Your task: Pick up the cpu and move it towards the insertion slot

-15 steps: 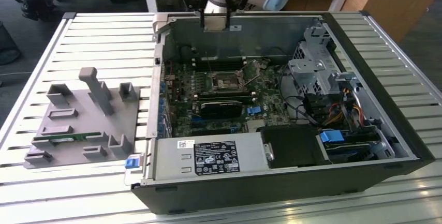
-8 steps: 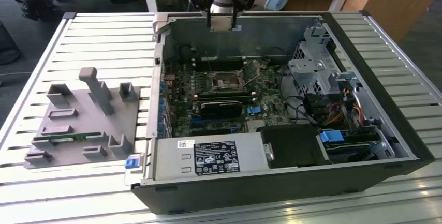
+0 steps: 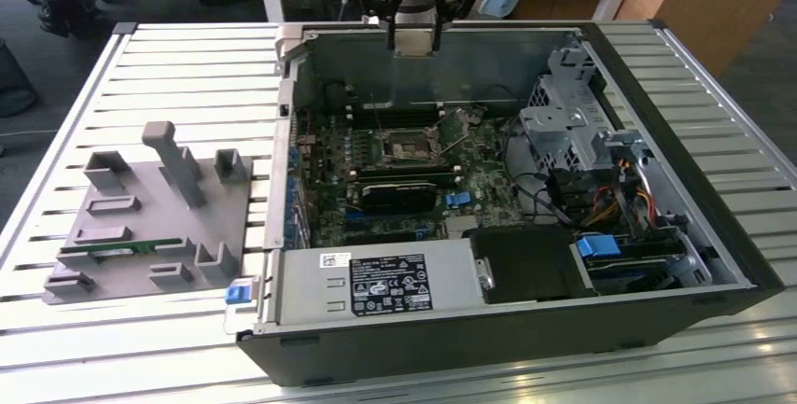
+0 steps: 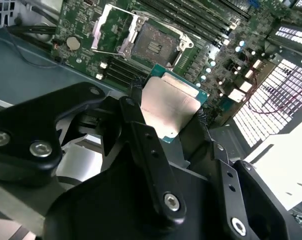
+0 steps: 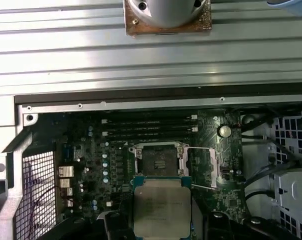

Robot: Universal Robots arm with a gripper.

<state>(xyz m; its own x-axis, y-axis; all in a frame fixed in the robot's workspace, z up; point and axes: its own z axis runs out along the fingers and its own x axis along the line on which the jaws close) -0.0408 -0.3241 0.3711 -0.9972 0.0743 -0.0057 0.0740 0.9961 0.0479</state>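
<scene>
Black claw (image 4: 178, 112) grips cpu (image 4: 168, 107) above insertion slot (image 4: 153, 45), motherboard (image 5: 91, 150) around.

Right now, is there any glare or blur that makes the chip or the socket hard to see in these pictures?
In the second wrist view the chip has a pale washed-out sheen on its metal top, and the black gripper in front is soft. In the first wrist view the chip looks evenly lit and the socket dark. In the exterior view the socket sits in the case's shade.

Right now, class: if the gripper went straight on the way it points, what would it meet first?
The gripper, shut on the cpu, points down into the open computer case. It would likely reach the motherboard at or near the insertion slot; depth is unclear.
</scene>
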